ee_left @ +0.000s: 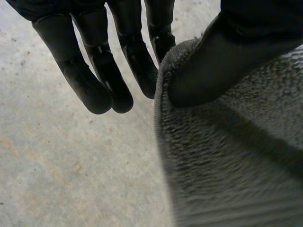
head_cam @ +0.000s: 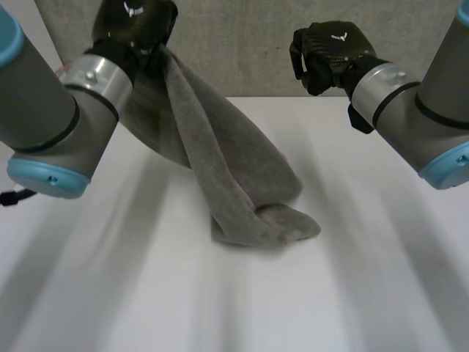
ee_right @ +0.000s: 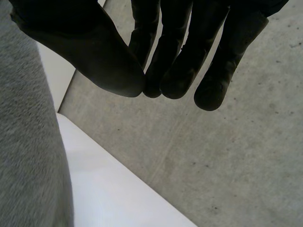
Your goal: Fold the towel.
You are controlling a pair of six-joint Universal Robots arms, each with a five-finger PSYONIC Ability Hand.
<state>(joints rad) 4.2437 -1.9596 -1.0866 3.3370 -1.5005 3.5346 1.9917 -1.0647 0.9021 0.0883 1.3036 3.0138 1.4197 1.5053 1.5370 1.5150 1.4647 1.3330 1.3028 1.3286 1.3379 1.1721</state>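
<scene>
the left hand (head_cam: 135,22) is raised above the far side of the table (head_cam: 352,279) and grips the towel (head_cam: 220,161) at its top edge. in the left wrist view its thumb (ee_left: 213,71) presses down on the hem and clamps the cloth against the side of the hand, while the other fingers (ee_left: 99,85) hang fairly straight just beside the edge, off the cloth. from that one pinch the towel falls in long loose folds down to the table, where its lower end lies crumpled in a small heap near the middle.

the right hand (ee_right: 109,61) hovers high on the other side, well apart from the towel. its fingers are curled, tips drawn in against the thumb, and it holds nothing.

judging by the drape, the towel is a soft, thick grey terry: light, limp, with no stiffness of its own. it will sag and bunch wherever it is not held. the pile looks grippy, not slippery, so a pinch should hold, and nothing in it is fragile. the best holds are probably the hems and corners. a second grip by the right hand along the same top edge, some way from the left, would likely let the cloth hang flat enough to lay out and fold.
</scene>
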